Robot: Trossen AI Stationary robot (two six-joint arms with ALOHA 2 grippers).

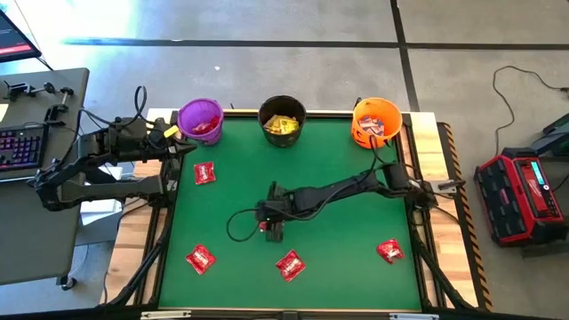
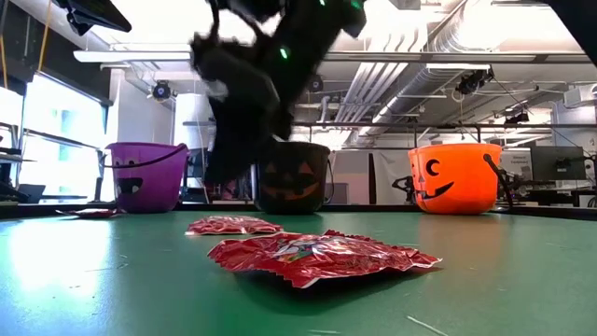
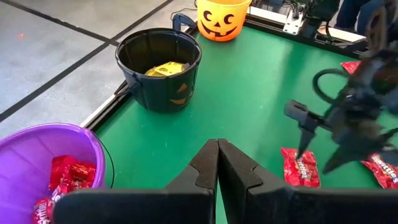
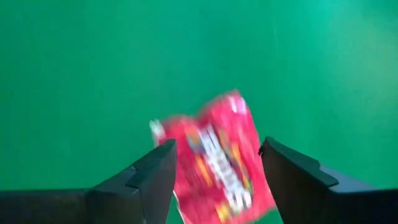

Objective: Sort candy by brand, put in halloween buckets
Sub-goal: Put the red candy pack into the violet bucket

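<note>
R gripper (image 1: 272, 229) is out over the middle of the green tabletop (image 1: 347, 240), fingers (image 4: 149, 177) spread wide w/ a red packet (image 4: 214, 158) lying on the mat between them. Can't tell if the fingers touch it; not clamped on it.

L gripper (image 3: 217, 163) sits at the back-left corner, just beside the purple bucket (image 1: 201, 118), fingers pressed together, nothing in them.

Buckets in a row along the far edge:
- purple bucket, left: red packets inside
- black bucket (image 1: 283, 119), middle: yellow packets inside
- orange bucket (image 1: 376, 122), right: something pale/blue-ish inside, too small to say what

Loose candy on the tabletop, all red:
- back-left packet (image 1: 204, 172), near the purple bucket
- front-left packet (image 1: 200, 260)
- front-centre packet (image 1: 290, 265), near the R gripper but apart from it
- front-right packet (image 1: 389, 251), well apart from the rest

Low view: a red packet (image 2: 322, 257) flat on the mat up close, another (image 2: 235, 225) just behind it, R arm a dark blur above them.

Off the tabletop: a desk w/ a keyboard (image 1: 20, 147) on the left, a red case (image 1: 520, 196) on the floor to the right.
</note>
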